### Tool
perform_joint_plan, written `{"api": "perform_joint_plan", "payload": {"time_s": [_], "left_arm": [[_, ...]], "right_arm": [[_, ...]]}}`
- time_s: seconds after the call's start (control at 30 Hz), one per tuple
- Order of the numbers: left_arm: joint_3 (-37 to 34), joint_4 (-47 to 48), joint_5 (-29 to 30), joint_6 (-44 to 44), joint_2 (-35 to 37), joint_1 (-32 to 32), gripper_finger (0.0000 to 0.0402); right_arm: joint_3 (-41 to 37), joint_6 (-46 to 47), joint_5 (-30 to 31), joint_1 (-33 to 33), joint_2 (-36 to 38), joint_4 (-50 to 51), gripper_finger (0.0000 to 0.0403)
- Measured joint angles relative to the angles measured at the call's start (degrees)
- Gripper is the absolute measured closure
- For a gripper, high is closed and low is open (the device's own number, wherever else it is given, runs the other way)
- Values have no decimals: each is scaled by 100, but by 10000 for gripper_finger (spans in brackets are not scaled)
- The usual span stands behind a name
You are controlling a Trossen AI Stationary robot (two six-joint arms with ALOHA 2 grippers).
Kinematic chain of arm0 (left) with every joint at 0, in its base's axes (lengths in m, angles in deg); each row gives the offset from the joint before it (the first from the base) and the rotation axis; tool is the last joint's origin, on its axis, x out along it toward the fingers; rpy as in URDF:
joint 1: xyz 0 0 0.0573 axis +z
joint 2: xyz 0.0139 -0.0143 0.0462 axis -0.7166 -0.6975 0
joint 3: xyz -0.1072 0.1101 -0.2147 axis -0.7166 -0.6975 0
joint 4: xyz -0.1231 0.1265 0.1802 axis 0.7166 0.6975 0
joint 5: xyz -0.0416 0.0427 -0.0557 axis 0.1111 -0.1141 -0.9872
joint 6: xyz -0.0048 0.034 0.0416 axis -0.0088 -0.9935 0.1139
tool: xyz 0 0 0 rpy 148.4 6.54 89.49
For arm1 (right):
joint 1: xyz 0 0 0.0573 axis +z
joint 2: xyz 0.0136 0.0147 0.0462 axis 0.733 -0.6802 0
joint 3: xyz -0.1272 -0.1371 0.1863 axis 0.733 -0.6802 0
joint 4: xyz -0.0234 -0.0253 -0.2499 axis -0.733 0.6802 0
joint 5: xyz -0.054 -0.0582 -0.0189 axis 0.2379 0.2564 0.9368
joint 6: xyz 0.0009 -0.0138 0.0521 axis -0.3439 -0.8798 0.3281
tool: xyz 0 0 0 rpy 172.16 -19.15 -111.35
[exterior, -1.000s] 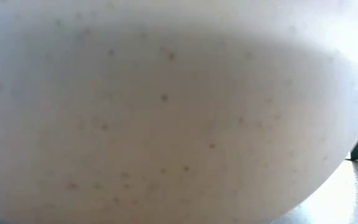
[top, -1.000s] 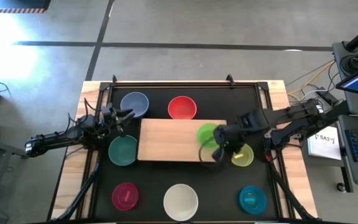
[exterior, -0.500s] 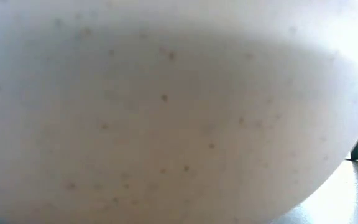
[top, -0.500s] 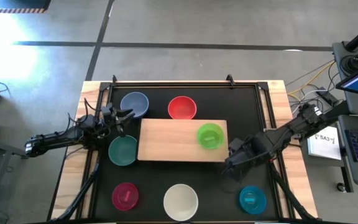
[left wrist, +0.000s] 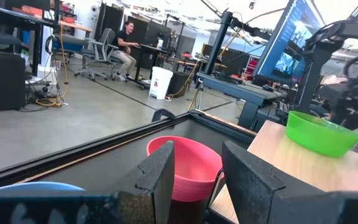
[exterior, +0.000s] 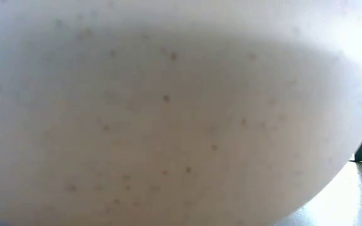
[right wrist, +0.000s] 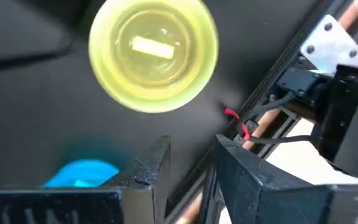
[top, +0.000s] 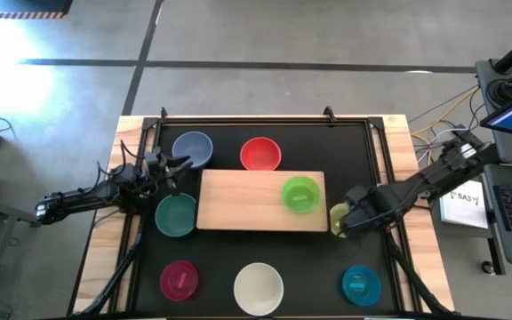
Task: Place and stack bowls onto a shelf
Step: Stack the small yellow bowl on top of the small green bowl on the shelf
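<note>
Black table [top: 265, 253] holds the shelf [top: 247, 200] with only the green bowl [top: 300, 194] on it; seven wait around it. Right gripper [top: 343, 222], fingers apart, hovers over the yellow bowl [top: 337, 215]. Left gripper [top: 174, 169], fingers apart, waits by the blue bowl [top: 193, 148].

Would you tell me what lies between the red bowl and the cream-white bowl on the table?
In the high view, the shelf lies between the red bowl and the cream-white bowl; that part of the board is bare.

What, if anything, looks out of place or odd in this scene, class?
The cream-white bowl sits so near the low camera that it blocks that view. Otherwise nothing is spilled or tipped: the green bowl stands upright on the shelf.
</note>
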Motion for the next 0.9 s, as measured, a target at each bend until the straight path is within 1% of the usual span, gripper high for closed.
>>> {"api": "perform_joint_plan", "payload": {"time_s": [0.13, 0.2, 0.4, 0.57, 0.83, 0.9], "left_arm": [[-2, 1, 1, 0, 0, 1, 285], [-1, 0, 1, 0, -1, 0, 285], [-2, 0, 0, 0, 0, 2, 285], [-2, 0, 1, 0, 1, 2, 285], [-2, 0, 1, 0, 1, 0, 285], [-2, 0, -1, 0, 1, 2, 285]], "right_arm": [[-779, 478, 182, 0, 628, -1070, 292], [-1152, 620, 256, -1, 829, -1429, 291], [-1936, 1016, 261, -15, 1091, -1613, 276], [-2263, 1086, 259, -15, 1187, -1767, 256], [-2468, 1105, 247, -15, 1121, -2189, 227], [-2546, 1129, 158, -15, 1094, -2368, 223]]}}
